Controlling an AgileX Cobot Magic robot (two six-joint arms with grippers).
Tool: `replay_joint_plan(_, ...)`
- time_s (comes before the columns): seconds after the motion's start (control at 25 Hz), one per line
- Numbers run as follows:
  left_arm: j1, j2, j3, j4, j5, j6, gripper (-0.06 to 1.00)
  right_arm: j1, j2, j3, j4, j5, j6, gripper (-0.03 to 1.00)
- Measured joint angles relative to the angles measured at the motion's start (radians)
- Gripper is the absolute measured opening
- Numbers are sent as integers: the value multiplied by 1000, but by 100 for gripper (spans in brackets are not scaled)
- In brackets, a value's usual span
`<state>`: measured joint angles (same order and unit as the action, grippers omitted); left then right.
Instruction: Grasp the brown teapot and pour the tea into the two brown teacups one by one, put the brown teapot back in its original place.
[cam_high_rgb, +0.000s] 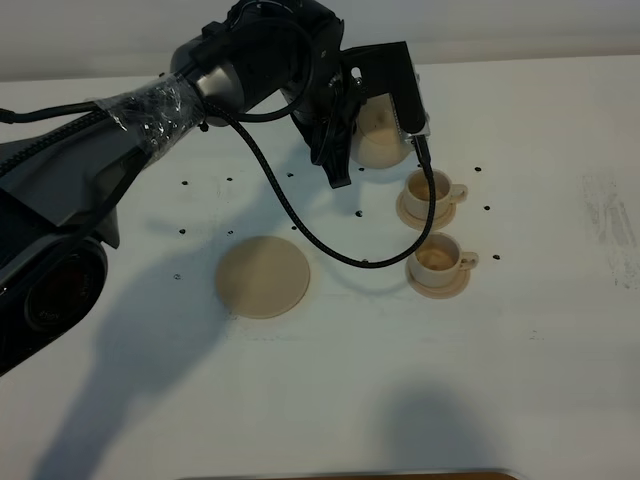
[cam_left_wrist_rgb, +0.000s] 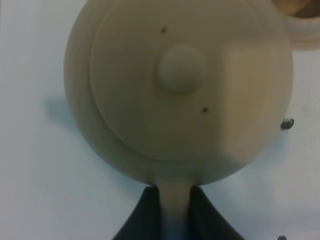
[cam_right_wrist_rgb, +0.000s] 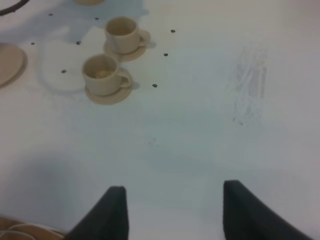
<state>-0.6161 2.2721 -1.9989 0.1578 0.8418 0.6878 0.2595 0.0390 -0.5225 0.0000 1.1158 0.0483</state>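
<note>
The brown teapot (cam_high_rgb: 382, 135) hangs at the back of the table, just behind the farther teacup (cam_high_rgb: 430, 190). My left gripper (cam_high_rgb: 345, 140) is shut on its loop handle; in the left wrist view the lid and knob of the teapot (cam_left_wrist_rgb: 180, 90) fill the picture, with the handle pinched in the left gripper (cam_left_wrist_rgb: 175, 200). The nearer teacup (cam_high_rgb: 438, 260) stands on its small saucer, its inside a darker tan. Both teacups (cam_right_wrist_rgb: 121, 32) (cam_right_wrist_rgb: 101, 74) also show in the right wrist view. The large flat saucer (cam_high_rgb: 263, 276) lies bare at the centre left. My right gripper (cam_right_wrist_rgb: 172, 200) is open over bare table.
A black cable (cam_high_rgb: 300, 230) loops down from the left arm between the large saucer and the cups. Small black dots mark the white table. A grey scuff (cam_high_rgb: 605, 215) lies at the right. A wooden edge (cam_high_rgb: 350, 475) runs along the front.
</note>
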Motion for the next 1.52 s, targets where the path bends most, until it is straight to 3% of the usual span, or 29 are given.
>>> replay_joint_plan(0.32,0,0,0,3,-9,104,8,0,0,0,0,0,0,44)
replay_joint_plan(0.68,0,1,0,10,-11,291,8,0,0,0,0,0,0,44)
replay_joint_plan(1.16,-9,41,0,79,-61,336,8,0,0,0,0,1,0,44)
replay_joint_plan(1.52,-11,41,0,87,-70,455,8,0,0,0,0,1,0,44)
